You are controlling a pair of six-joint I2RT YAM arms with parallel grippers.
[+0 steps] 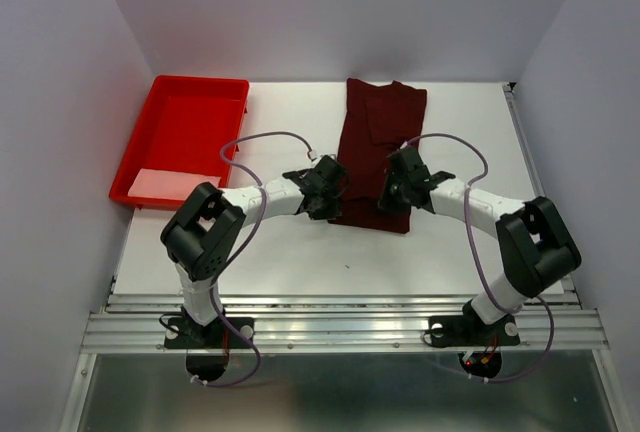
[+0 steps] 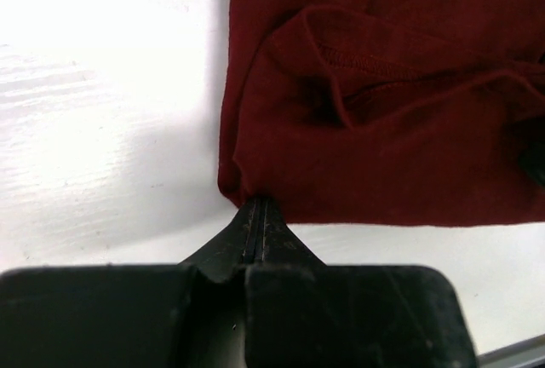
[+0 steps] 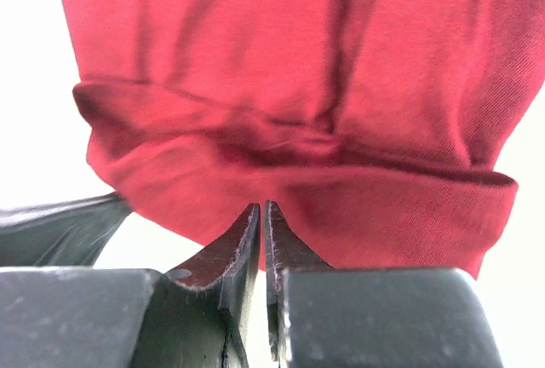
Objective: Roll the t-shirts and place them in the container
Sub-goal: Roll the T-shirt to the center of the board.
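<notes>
The dark maroon t-shirt (image 1: pixel 378 142) lies folded into a long strip on the white table, and its near end is turned over into a low roll. My left gripper (image 1: pixel 328 195) is at the roll's left corner. In the left wrist view its jaws are pressed together, and the left gripper (image 2: pixel 258 201) pinches the t-shirt (image 2: pixel 383 112) at that corner. My right gripper (image 1: pixel 397 190) is at the roll's right part. In the right wrist view its jaws are all but together, and the right gripper (image 3: pixel 262 205) is empty just over the rolled edge.
A bright red plastic tray (image 1: pixel 160 122) stands at the table's far left and holds a pale pink sheet (image 1: pixel 165 184). White walls close the table on three sides. A metal rail (image 1: pixel 340 327) runs along the near edge.
</notes>
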